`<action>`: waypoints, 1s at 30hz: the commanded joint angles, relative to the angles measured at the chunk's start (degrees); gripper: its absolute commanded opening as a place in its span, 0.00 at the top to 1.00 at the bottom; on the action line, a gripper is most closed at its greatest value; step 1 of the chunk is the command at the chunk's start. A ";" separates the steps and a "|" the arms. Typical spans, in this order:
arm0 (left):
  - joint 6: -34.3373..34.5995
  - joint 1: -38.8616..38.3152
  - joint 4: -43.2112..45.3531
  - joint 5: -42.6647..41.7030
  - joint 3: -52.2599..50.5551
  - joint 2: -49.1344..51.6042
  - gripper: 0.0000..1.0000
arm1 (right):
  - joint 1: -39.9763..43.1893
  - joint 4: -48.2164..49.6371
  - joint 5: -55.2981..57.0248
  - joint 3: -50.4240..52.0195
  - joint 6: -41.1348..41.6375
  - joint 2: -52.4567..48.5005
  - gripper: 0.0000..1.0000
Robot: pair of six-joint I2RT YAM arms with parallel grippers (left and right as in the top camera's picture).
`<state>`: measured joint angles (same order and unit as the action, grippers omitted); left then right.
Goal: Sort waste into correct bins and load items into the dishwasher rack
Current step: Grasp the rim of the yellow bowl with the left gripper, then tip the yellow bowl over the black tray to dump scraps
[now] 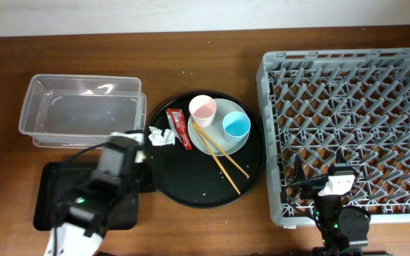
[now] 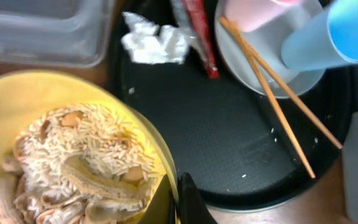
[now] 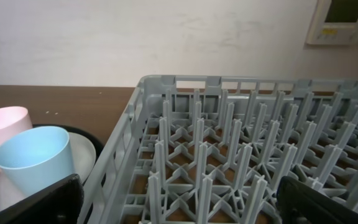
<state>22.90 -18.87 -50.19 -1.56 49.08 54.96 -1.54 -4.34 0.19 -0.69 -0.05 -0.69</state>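
Note:
My left gripper is shut on the rim of the yellow bowl, which holds beige food scraps with rice. In the overhead view the left gripper is between the flat black tray and the round tray, and the arm hides the bowl. The white tissue and red wrapper lie on the round tray. The pink cup, blue cup and chopsticks rest on the plate. My right gripper is open and empty over the grey rack. No carrot shows.
The clear tub stands at the back left, empty. The big round black tray sits between the flat tray and the rack, with a few rice grains on it. Brown table runs along the back.

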 commanded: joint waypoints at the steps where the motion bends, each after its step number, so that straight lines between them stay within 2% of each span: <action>1: -3.52 11.50 -2.16 -7.72 0.74 -2.60 1.00 | -0.33 -0.35 0.50 0.37 0.28 0.28 0.02; 4: -5.84 21.35 -3.48 -14.29 0.63 -2.60 1.00 | -0.33 -0.35 0.50 0.37 0.28 0.28 0.02; 6: -8.90 28.79 -3.15 -21.68 0.63 -2.60 1.00 | -0.33 -0.35 0.50 0.37 0.28 0.28 0.02; 12: -16.83 45.77 -3.28 -37.73 -1.01 -2.38 1.00 | -0.33 -0.35 0.50 0.37 0.28 0.28 0.02; 19: -28.92 57.35 -3.17 -57.92 -4.22 6.25 1.00 | -0.33 -0.35 0.50 0.37 0.28 0.28 0.02; 21: -33.64 60.81 -3.98 -66.60 -4.22 10.73 1.00 | -0.33 -0.35 0.50 0.37 0.28 0.28 0.02; 26: -38.99 66.58 -4.50 -72.61 -4.22 17.16 1.00 | -0.33 -0.35 0.50 0.37 0.28 0.28 0.02; 30: -39.52 69.94 -4.76 -76.76 -4.22 17.68 1.00 | -0.33 -0.35 0.50 0.37 0.28 0.28 0.02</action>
<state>-13.80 48.75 -54.92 -71.88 45.19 72.51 -1.54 -4.36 0.19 -0.69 -0.01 -0.69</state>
